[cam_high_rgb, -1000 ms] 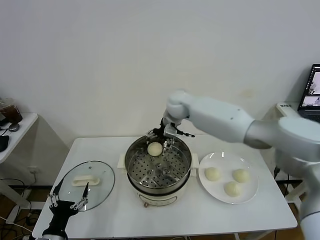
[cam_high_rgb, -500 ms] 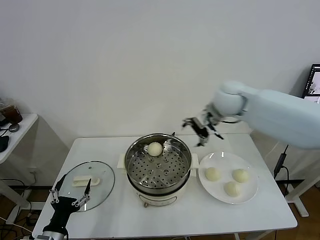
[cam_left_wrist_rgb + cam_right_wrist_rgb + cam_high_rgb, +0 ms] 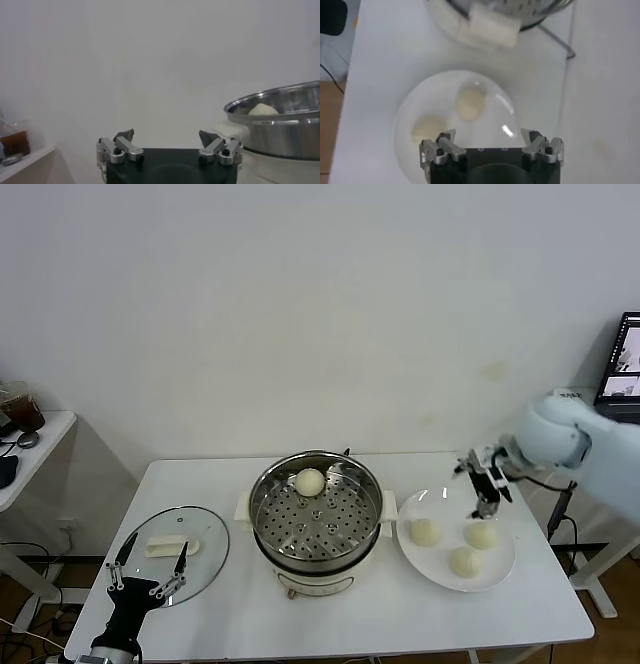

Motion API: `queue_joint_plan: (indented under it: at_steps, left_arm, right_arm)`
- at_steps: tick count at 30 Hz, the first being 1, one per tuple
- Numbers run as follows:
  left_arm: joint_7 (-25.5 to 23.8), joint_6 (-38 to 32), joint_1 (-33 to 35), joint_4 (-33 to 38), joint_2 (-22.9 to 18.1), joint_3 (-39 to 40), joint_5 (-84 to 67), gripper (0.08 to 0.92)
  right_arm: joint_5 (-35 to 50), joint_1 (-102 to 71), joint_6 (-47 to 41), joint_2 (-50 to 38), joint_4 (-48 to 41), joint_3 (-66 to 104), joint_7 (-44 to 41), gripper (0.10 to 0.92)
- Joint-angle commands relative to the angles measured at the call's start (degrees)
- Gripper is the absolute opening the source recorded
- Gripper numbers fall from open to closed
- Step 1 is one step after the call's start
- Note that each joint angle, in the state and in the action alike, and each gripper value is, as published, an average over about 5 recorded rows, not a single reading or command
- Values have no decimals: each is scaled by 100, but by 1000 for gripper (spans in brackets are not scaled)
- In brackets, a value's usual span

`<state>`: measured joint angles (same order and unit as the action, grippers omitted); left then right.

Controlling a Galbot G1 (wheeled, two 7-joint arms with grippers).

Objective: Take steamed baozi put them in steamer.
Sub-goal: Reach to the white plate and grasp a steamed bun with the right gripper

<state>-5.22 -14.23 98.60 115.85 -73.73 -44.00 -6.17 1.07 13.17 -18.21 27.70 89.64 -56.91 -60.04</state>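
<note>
I see my right gripper (image 3: 484,486) spread wide, empty, above the plate (image 3: 505,569) holding three baozi (image 3: 425,531); one baozi (image 3: 310,481) sits in the steamer (image 3: 316,519). My left gripper (image 3: 150,572) hangs released, near-left.

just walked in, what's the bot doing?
It's loading baozi into the steamer. One bun already sits on the perforated tray at the back. The right claw is open and empty, hovering over the plate, where three buns wait. The left claw is parked, open, at the table's front-left corner by the glass lid.
</note>
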Motion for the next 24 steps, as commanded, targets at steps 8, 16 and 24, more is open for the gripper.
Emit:
queue_joint_plan:
  at_steps: [8,16,24]
  left_arm:
    - [-5,15,32,-24,-34,-49,48,823]
    - [-4,10,65,-23,-66,-107,49,823]
    - [-3,6,69,-33,-83,-123,65,823]
  right_arm:
    - [-660,-1452,701,1309,-1571,852,79,823]
    - [-816,-1568,821,1868,-2112,938,177,823]
    - [-1028,-1636,777,2128,-2366,995,182,823]
